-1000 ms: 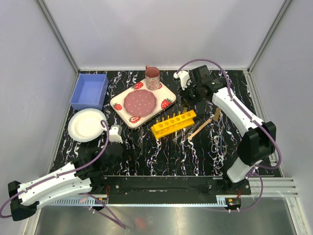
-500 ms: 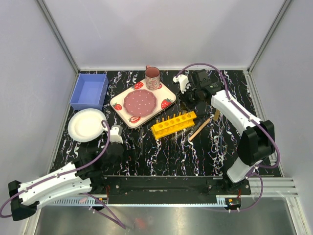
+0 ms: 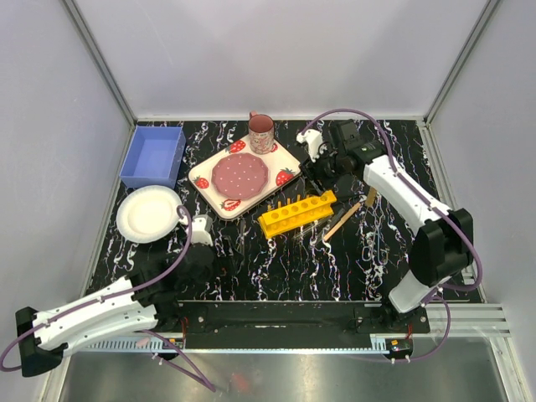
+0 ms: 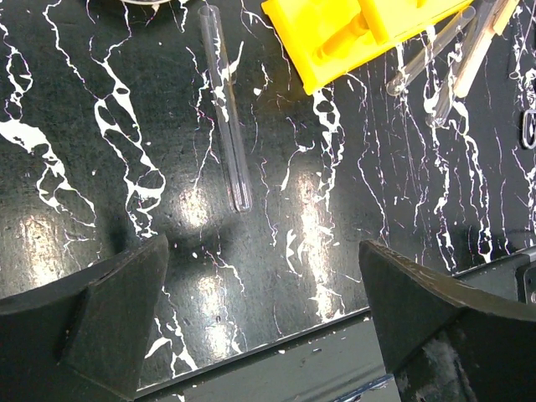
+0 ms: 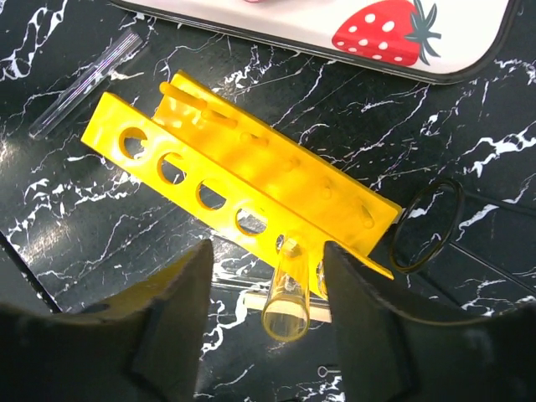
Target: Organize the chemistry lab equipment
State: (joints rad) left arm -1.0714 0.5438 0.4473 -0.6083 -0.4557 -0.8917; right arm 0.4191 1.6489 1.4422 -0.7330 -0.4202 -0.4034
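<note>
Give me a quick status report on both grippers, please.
Left gripper open, empty. Right gripper open, straddling tube standing in yellow rack. Second tube loose on table.

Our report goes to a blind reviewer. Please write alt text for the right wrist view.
A clear tube stands in a hole of a yellow test-tube rack, between the right gripper's open fingers. A second clear tube lies on the black marbled table at upper left; a strawberry-patterned plate runs along the top edge.

Yellow rack (image 5: 251, 180) holds 1 clear tube (image 5: 289, 293); another tube (image 4: 226, 109) lies loose
</note>
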